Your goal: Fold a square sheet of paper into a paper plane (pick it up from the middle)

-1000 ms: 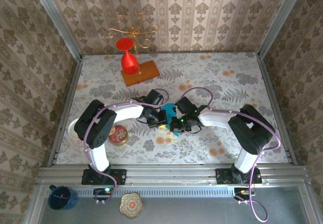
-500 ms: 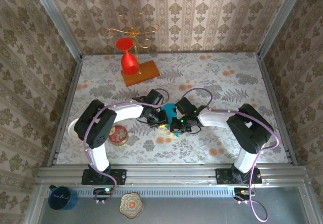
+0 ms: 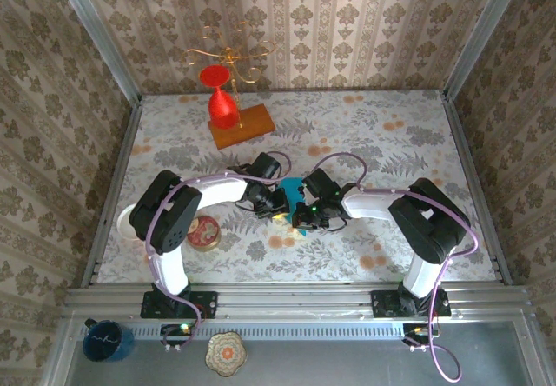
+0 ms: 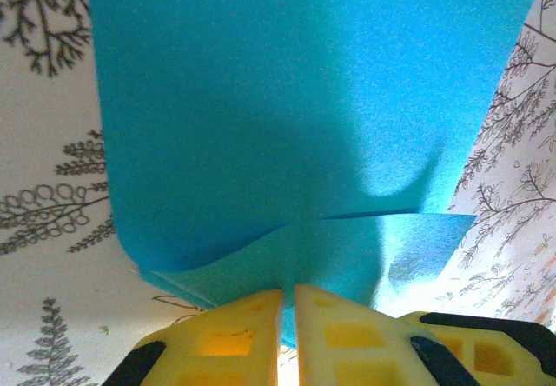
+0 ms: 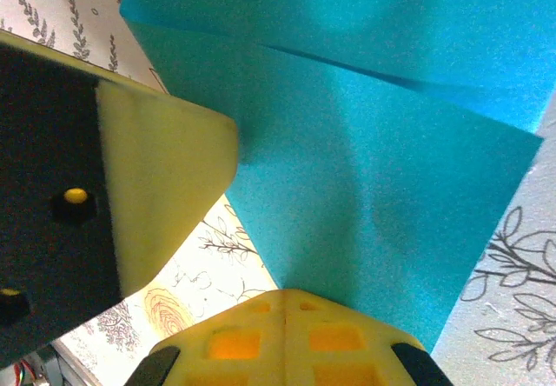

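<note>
Since one second ago both arms have crept only a little toward the orange wooden block (image 3: 246,125), so a fold seems held, not finished. The square sheet of paper (image 4: 287,125), creased, lies on the table nearer than that block. The left gripper (image 4: 288,295) is slightly open and the right gripper (image 5: 285,299) nearly shut, both at the paper. No writing or brand is readable.

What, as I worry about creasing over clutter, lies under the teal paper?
The leaf-printed tablecloth shows at the edges of the teal paper, so it likely continues beneath; the patch directly under it is covered.
</note>
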You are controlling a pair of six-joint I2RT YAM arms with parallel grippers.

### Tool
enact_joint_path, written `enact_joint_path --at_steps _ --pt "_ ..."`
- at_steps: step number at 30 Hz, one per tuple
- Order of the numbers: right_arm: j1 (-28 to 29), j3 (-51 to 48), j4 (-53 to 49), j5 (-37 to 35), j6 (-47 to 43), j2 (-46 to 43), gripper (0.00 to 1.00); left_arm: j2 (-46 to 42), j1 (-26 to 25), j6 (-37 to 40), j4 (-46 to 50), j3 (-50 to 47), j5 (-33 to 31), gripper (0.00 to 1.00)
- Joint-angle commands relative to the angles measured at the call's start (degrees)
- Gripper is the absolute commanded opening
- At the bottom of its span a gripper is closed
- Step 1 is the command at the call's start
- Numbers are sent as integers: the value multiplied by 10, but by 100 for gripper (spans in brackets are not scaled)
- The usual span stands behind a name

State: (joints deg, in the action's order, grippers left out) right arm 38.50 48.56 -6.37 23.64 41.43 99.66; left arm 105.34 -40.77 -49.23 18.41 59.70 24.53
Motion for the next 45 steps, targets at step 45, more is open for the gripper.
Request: enact_joint_path --at_steps 45 --pt "-11 -78 -120 43 -62 -66 6 38 18 34 51 -37 -48 10"
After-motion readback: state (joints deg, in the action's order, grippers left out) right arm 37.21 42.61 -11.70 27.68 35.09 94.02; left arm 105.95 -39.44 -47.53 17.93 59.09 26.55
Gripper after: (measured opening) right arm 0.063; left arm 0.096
